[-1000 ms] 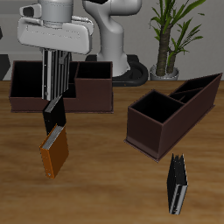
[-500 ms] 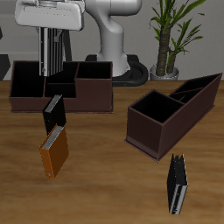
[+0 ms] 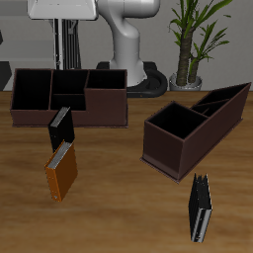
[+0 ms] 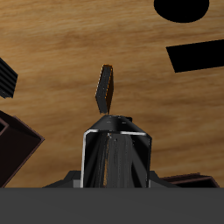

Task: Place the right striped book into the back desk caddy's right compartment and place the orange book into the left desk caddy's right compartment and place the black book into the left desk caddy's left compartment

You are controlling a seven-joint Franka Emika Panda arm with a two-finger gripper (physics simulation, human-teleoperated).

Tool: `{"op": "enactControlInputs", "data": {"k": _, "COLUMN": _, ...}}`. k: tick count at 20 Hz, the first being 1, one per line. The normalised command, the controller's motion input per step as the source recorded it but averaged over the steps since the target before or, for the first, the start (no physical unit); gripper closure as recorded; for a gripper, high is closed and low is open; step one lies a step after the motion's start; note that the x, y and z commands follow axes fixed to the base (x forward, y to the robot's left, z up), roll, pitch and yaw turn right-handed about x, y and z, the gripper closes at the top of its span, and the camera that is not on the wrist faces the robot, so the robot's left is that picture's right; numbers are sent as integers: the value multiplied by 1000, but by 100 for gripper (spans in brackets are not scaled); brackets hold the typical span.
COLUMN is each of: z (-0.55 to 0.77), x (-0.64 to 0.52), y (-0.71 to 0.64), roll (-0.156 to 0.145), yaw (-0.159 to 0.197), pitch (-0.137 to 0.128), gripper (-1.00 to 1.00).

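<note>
The claw (image 3: pixel 65 59) hangs high up over the back caddy (image 3: pixel 99 107) and it holds a striped book. Its fingers point straight down. They are closed on the book, which in the wrist view looks like one dark lump. The striped book (image 3: pixel 61 126) is in the claw's grip. A black book stands on the table (image 3: pixel 119 198), just in front of the back caddy's front wall, and it tips a little. It looks like the first job is at hand: getting this striped book into the back caddy's right compartment. No book can be seen in any box yet. For the next move, the claw likely needs to bring the striped book over the right compartment, lower it in, then let go. The orange book (image 3: pixel 61 170) stands just in front of this black one, nearer the table's front edge. The other black book (image 3: pixel 201 208) is well apart, in front of the left caddy (image 3: pixel 163 150).
</note>
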Motion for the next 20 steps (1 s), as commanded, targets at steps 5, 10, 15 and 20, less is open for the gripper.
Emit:
{"op": "enactControlInputs", "data": {"k": 5, "z": -54, "x": -553, "y": 58, "roll": 18, "yaw": 6, "pitch": 6, "gripper": 100}}
{"op": "enactControlInputs", "data": {"k": 10, "z": -53, "x": -823, "y": 216, "roll": 64, "yaw": 45, "pitch": -11, "gripper": 100}}
{"op": "enactControlInputs", "data": {"k": 15, "z": 116, "x": -484, "y": 108, "roll": 41, "yaw": 26, "pitch": -31, "gripper": 100}}
{"op": "enactControlInputs", "data": {"k": 20, "z": -26, "x": -483, "y": 135, "roll": 43, "yaw": 52, "pitch": -13, "gripper": 100}}
